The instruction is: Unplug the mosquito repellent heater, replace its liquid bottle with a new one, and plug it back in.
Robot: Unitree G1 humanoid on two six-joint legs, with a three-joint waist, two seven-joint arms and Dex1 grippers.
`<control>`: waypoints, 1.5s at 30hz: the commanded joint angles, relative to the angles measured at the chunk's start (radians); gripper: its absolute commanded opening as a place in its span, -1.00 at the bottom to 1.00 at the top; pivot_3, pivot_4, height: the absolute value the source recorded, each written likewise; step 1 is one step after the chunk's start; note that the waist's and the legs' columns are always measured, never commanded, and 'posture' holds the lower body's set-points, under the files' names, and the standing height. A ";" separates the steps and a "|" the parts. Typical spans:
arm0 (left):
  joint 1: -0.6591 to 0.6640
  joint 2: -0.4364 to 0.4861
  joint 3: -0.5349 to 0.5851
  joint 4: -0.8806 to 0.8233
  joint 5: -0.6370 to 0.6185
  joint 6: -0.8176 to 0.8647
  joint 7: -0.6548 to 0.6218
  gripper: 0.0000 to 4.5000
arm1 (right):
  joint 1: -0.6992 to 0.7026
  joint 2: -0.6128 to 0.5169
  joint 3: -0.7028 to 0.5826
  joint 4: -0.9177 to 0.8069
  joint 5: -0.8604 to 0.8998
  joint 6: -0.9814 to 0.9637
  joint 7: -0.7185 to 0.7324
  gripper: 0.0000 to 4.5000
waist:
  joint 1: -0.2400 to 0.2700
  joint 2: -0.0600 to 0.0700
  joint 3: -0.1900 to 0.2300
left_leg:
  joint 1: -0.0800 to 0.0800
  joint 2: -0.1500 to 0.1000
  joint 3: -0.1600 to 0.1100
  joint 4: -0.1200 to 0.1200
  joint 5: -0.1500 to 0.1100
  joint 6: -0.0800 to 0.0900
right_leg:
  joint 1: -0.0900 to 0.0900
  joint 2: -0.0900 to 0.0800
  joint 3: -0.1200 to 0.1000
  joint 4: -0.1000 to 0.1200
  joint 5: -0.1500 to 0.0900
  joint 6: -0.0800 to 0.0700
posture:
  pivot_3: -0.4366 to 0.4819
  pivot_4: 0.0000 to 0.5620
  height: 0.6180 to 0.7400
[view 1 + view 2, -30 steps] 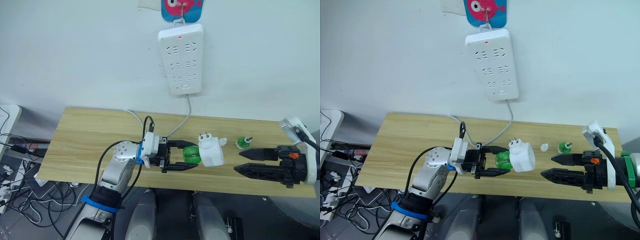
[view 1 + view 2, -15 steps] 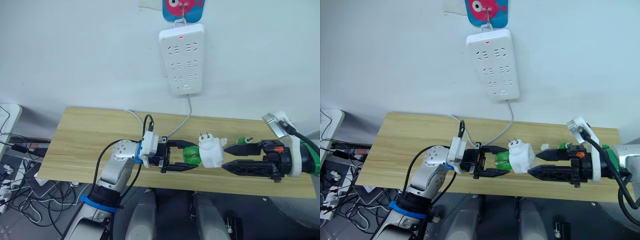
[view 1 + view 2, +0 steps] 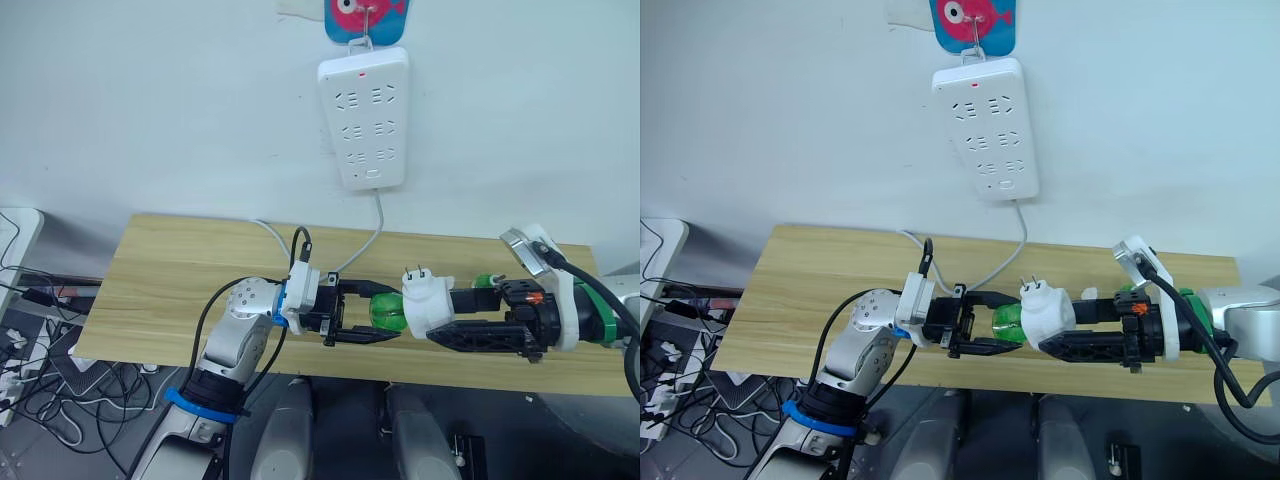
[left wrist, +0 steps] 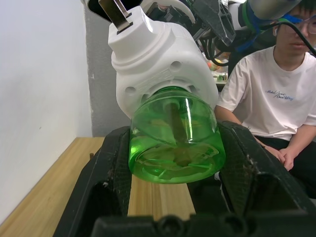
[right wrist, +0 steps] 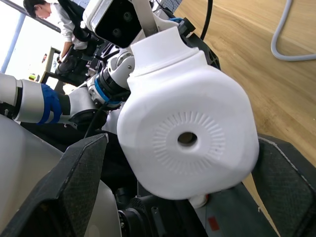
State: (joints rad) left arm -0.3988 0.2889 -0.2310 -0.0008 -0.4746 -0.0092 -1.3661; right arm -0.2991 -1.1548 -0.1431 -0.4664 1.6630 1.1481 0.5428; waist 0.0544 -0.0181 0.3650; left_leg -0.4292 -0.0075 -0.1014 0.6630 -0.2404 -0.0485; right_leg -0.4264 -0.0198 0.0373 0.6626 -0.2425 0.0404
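Near the front edge of the light wooden desk (image 3: 170, 290), the left gripper (image 3: 362, 313) has its black jaws closed against both sides of a translucent green liquid bottle (image 3: 385, 310), gripping it firmly (the left wrist view shows each jaw pressed to the bottle wall). The bottle is still seated in the small white rounded plastic mosquito repellent heater (image 3: 425, 301), which is unplugged and held well above the desk between the two grippers, its two metal prongs pointing upward. From the opposite side, the right gripper (image 3: 455, 316) has its jaws spread around the heater body, one on each side; whether they touch it cannot be told. Just behind the right gripper, a second small green bottle (image 3: 484, 281) stands on the desk. Farther back, a long white power strip (image 3: 364, 120) hangs on the white wall, its grey cable (image 3: 372, 238) trailing down onto the desk.
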 commanded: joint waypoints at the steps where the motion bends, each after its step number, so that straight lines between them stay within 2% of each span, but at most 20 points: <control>1: 0.001 -0.008 -0.006 -0.028 -0.018 -0.004 -0.005 0.00 | -0.018 0.010 -0.006 -0.010 0.010 -0.002 -0.006 0.60 | 0.000 0.000 0.000 | 0.000 0.000 0.000 0.000 0.000 0.000 | 0.000 0.000 0.000 0.000 0.000 0.000 | 0.29 0.13 1.00; 3: -0.001 -0.008 -0.005 -0.024 -0.016 -0.006 -0.006 0.00 | -0.025 0.016 -0.004 -0.003 0.007 -0.002 -0.013 0.36 | 0.000 0.000 0.000 | 0.000 0.000 0.000 0.000 0.000 0.000 | 0.000 0.000 0.000 0.000 0.000 0.000 | 0.29 0.14 1.00; 10: -0.008 0.003 -0.017 -0.004 0.031 -0.024 0.006 0.00 | -0.019 0.028 -0.014 0.005 0.021 0.004 -0.060 0.36 | 0.000 0.000 0.000 | 0.000 0.000 0.000 0.000 0.000 0.000 | 0.000 0.000 0.000 0.000 0.000 0.000 | 0.29 0.13 1.00; 12: -0.019 0.009 -0.016 0.006 0.047 -0.017 0.020 0.33 | 0.001 0.024 -0.028 0.006 0.030 0.006 -0.083 0.36 | 0.000 0.000 0.000 | 0.000 0.000 0.000 0.000 0.000 0.000 | 0.000 0.000 0.000 0.000 0.000 0.000 | 0.29 0.13 1.00; 17: -0.029 0.028 -0.020 0.008 0.081 0.001 0.046 1.00 | 0.046 0.017 -0.058 0.006 0.054 -0.004 -0.146 0.36 | 0.001 0.000 0.000 | 0.000 0.000 0.000 0.000 0.000 0.000 | 0.000 0.000 0.000 0.001 0.000 0.000 | 0.30 0.12 1.00; 23: -0.051 0.058 -0.023 0.002 0.188 -0.054 0.120 1.00 | 0.086 -0.019 -0.072 0.016 0.044 0.009 -0.272 0.35 | 0.000 0.000 0.000 | 0.000 0.000 0.000 0.000 0.000 0.000 | 0.000 0.000 0.000 0.001 0.000 0.000 | 0.30 0.13 1.00; 28: -0.075 0.070 -0.065 0.028 0.363 -0.184 0.222 1.00 | 0.085 -0.071 -0.039 0.027 0.174 -0.015 -0.450 0.35 | 0.002 0.000 0.000 | 0.000 0.000 0.001 0.001 0.000 0.000 | 0.000 0.000 0.001 0.001 0.000 0.000 | 0.30 0.13 1.00; 32: -0.075 0.025 -0.103 0.048 0.460 -0.231 0.334 1.00 | 0.075 -0.086 0.017 -0.012 0.272 -0.100 -0.682 0.35 | 0.001 0.000 0.000 | 0.000 0.000 0.001 0.000 0.000 0.000 | 0.000 -0.001 0.001 0.001 0.000 0.000 | 0.29 0.10 1.00; 34: -0.081 0.008 -0.119 0.061 0.492 -0.233 0.372 1.00 | 0.080 -0.083 0.035 -0.034 0.302 -0.133 -0.745 0.35 | 0.001 0.000 0.000 | 0.000 0.000 0.001 0.000 0.000 0.000 | 0.000 -0.001 0.001 0.001 0.000 0.000 | 0.28 0.10 1.00; 38: -0.097 -0.028 -0.131 0.085 0.514 -0.230 0.427 1.00 | 0.082 -0.065 0.057 -0.063 0.309 -0.183 -0.821 0.34 | 0.000 0.000 0.000 | 0.000 0.000 0.001 0.000 0.000 0.000 | 0.000 -0.001 0.001 0.001 0.000 0.000 | 0.27 0.09 1.00; 45: -0.094 -0.033 -0.164 0.100 0.551 -0.248 0.463 1.00 | 0.096 -0.039 0.072 -0.109 0.309 -0.241 -0.862 0.34 | -0.002 0.000 -0.001 | 0.000 0.000 0.001 0.001 0.000 0.000 | 0.000 -0.001 0.001 0.002 0.000 0.000 | 0.25 0.08 1.00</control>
State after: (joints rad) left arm -0.4930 0.2668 -0.3766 0.1161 0.0691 -0.2312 -0.9165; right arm -0.2070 -1.1952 -0.0557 -0.5362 1.9468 0.9313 -0.3151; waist 0.0527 -0.0182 0.3645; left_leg -0.4291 -0.0077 -0.1009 0.6637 -0.2403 -0.0486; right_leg -0.4265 -0.0207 0.0382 0.6642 -0.2421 0.0404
